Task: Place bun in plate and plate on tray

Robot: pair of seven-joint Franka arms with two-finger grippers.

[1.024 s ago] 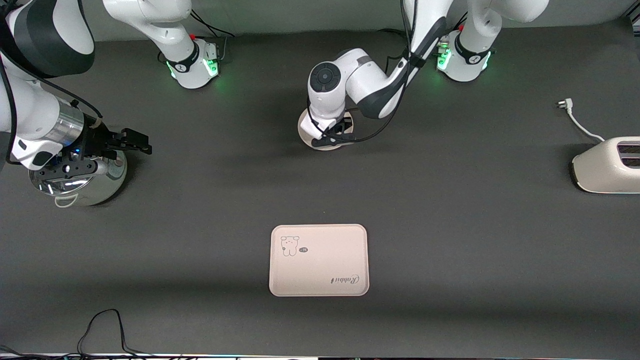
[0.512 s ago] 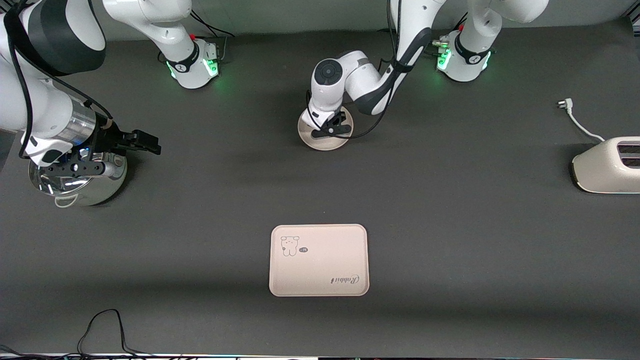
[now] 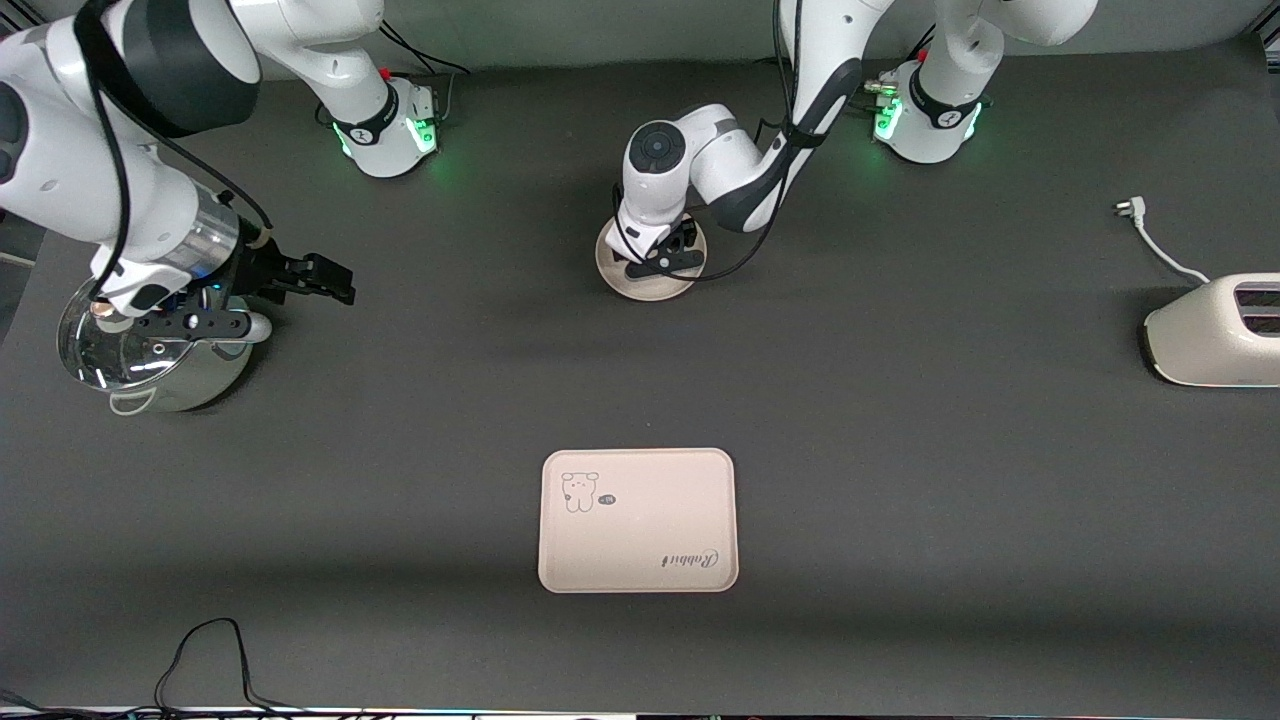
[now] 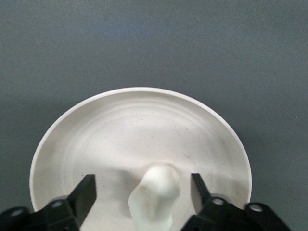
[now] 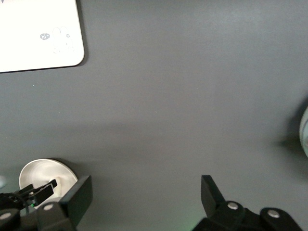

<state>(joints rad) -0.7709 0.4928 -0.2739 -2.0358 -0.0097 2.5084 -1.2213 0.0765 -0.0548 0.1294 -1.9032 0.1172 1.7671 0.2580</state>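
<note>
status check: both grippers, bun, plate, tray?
Left gripper open over plate, bun lying in plate between its fingers. Right gripper open, empty, above bare table. Tray bare, nearer front camera than plate; nothing between them.

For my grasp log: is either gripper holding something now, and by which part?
Nothing is held. The left gripper is open around the bun in the plate; right gripper is open.

White bun (image 4: pixel 155 197) in round beige plate (image 3: pixel 650 287); printed tray (image 3: pixel 638 520) apart, nearer camera.
</note>
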